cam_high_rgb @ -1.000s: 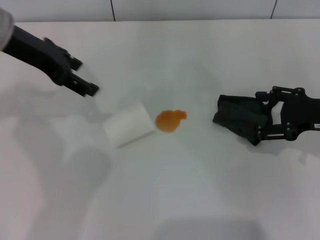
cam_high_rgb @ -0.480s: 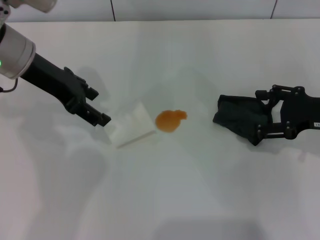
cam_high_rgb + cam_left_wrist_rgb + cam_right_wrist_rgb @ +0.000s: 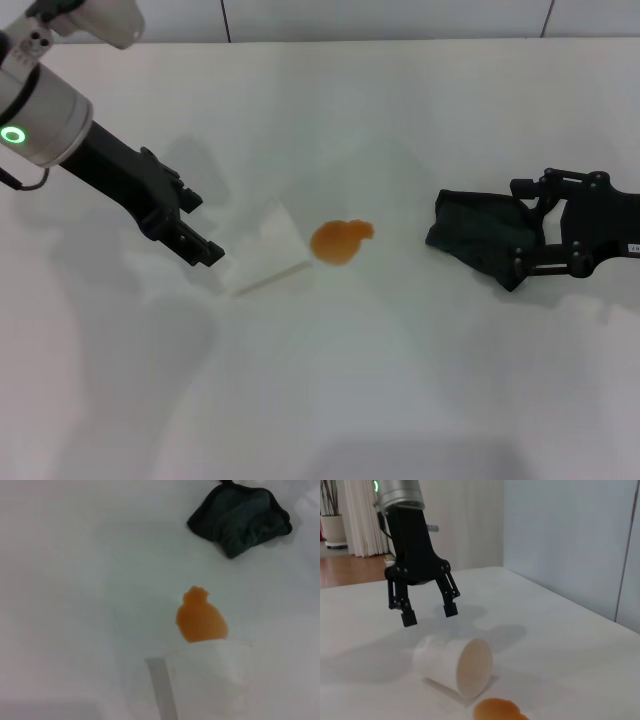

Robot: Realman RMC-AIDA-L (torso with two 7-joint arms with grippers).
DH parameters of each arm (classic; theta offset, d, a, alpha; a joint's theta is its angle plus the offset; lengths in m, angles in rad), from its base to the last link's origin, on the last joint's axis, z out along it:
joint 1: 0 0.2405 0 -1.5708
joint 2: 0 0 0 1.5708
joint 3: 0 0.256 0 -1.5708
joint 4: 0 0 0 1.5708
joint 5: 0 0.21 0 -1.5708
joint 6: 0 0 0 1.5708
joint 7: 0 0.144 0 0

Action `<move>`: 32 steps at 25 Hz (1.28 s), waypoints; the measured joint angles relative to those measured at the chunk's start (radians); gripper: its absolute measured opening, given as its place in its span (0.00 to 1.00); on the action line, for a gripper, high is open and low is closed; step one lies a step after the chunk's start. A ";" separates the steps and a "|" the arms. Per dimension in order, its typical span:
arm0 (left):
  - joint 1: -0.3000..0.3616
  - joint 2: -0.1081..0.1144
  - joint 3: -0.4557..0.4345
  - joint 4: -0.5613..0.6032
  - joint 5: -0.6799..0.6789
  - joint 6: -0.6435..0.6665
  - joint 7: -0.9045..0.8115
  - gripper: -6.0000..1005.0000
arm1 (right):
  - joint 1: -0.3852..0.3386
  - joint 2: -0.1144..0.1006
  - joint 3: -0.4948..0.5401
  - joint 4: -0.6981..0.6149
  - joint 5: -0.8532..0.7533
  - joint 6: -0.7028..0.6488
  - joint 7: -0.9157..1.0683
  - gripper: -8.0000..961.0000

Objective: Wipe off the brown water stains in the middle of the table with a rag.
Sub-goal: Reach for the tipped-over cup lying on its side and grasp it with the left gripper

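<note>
Table smooth, white; rag soft dark cloth; cup seemingly matt plastic.

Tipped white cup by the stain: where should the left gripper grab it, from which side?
Across the cup's round side wall, near mid-length, descending from above. It lies on its side, mouth toward the stain, and the open left gripper hovers over its closed end.

Bare bench lies between the rag and the brown water stains. A tipped white cup (mouth just beside the stain) blocks the far side, under the spread-fingered left pincer.
</note>
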 joint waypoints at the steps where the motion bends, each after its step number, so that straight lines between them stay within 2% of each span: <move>1: 0.000 0.000 0.000 0.008 0.000 -0.006 0.000 0.88 | 0.000 0.000 0.000 0.000 0.000 -0.001 0.000 0.89; 12: 0.010 -0.004 -0.002 0.069 -0.018 -0.080 -0.016 0.88 | -0.002 0.000 0.000 0.000 0.000 -0.005 0.001 0.89; 32: 0.019 -0.005 -0.003 0.125 -0.050 -0.115 -0.046 0.88 | -0.002 0.000 0.000 0.000 0.000 -0.003 0.000 0.89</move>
